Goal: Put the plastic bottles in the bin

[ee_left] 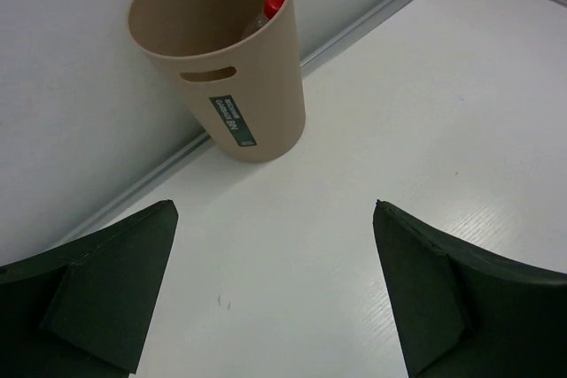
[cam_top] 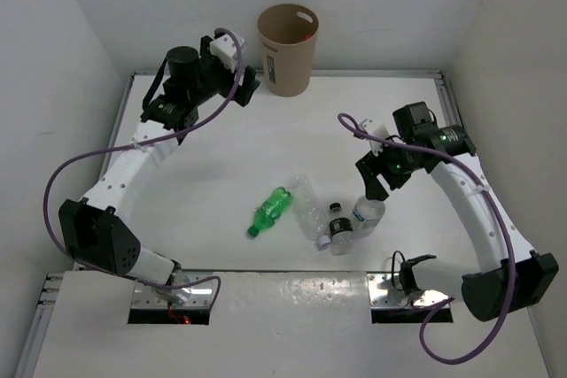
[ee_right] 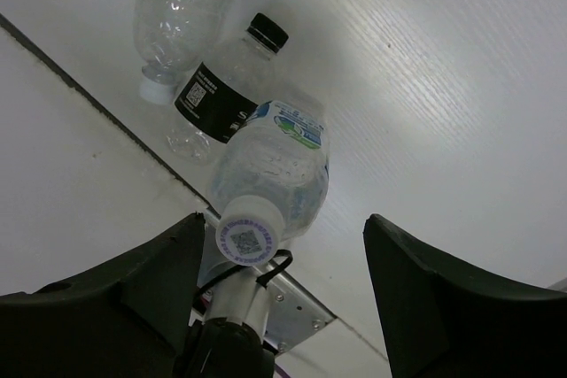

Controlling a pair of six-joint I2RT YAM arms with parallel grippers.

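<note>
The tan bin (cam_top: 286, 49) stands at the table's back; in the left wrist view the bin (ee_left: 221, 59) holds a red-capped bottle (ee_left: 270, 8). My left gripper (cam_top: 246, 86) is open and empty, just left of the bin, and it is also seen in the left wrist view (ee_left: 275, 254). A green bottle (cam_top: 270, 210), a clear white-capped bottle (cam_top: 307, 205) and a black-capped bottle (cam_top: 339, 229) lie near the front. A blue-labelled bottle (ee_right: 270, 165) stands upright. My right gripper (ee_right: 283, 254) is open above it, with the cap near the left finger.
Raised rails edge the table on the left, back and right. A metal bracket (ee_right: 292, 307) and a cable sit at the near edge under the right gripper. The clear bottle (ee_right: 182, 6) and the black-capped bottle (ee_right: 226, 86) lie just left of the upright one.
</note>
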